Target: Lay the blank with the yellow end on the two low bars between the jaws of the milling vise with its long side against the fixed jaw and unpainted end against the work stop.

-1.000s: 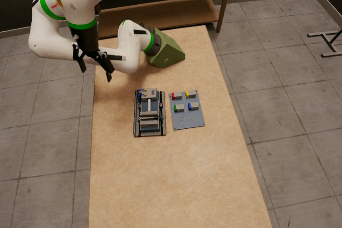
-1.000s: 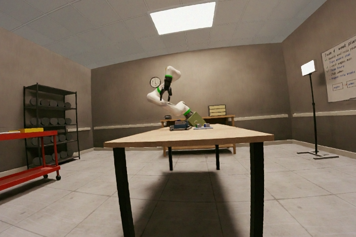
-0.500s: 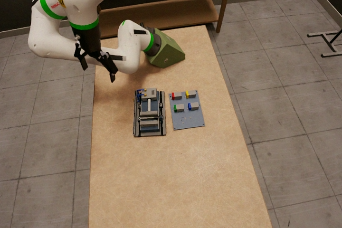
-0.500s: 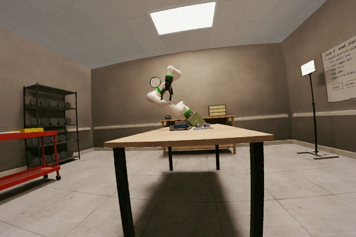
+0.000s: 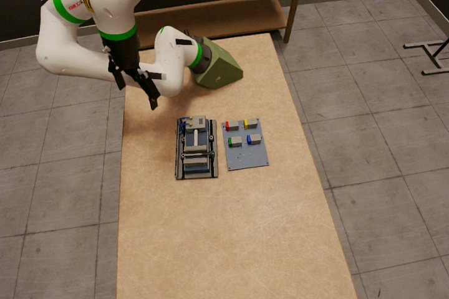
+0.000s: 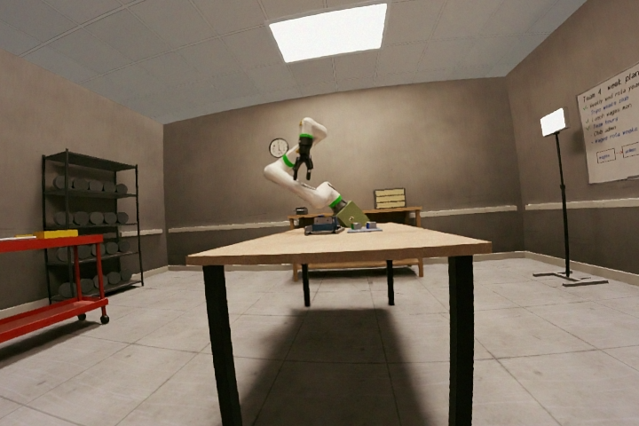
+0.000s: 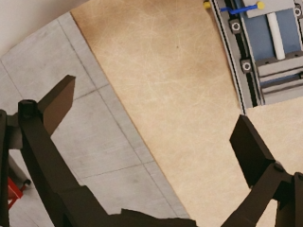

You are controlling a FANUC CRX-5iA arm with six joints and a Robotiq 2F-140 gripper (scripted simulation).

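The blank with the yellow end (image 5: pixel 251 123) lies at the far right of the blue plate (image 5: pixel 247 160), with its yellow end pointing left. The red-ended blank (image 5: pixel 232 124), the green-ended blank (image 5: pixel 235 141) and the blue-ended blank (image 5: pixel 254 139) lie on the same plate. The milling vise (image 5: pixel 196 147) (image 6: pixel 322 224) (image 7: pixel 265 38) stands left of the plate, with its hose block at the far end; nothing lies between its jaws. My gripper (image 5: pixel 136 95) (image 6: pixel 302 177) (image 7: pixel 156 110) is open and empty. It hangs high above the table's left edge, far-left of the vise.
The arm's green base (image 5: pixel 219 66) sits on the table behind the vise and plate. A wooden bench (image 5: pixel 211 17) stands beyond the table's far end. A lamp stand's foot (image 5: pixel 433 56) is on the floor at far right. A red cart (image 6: pixel 38 280) stands off to the left.
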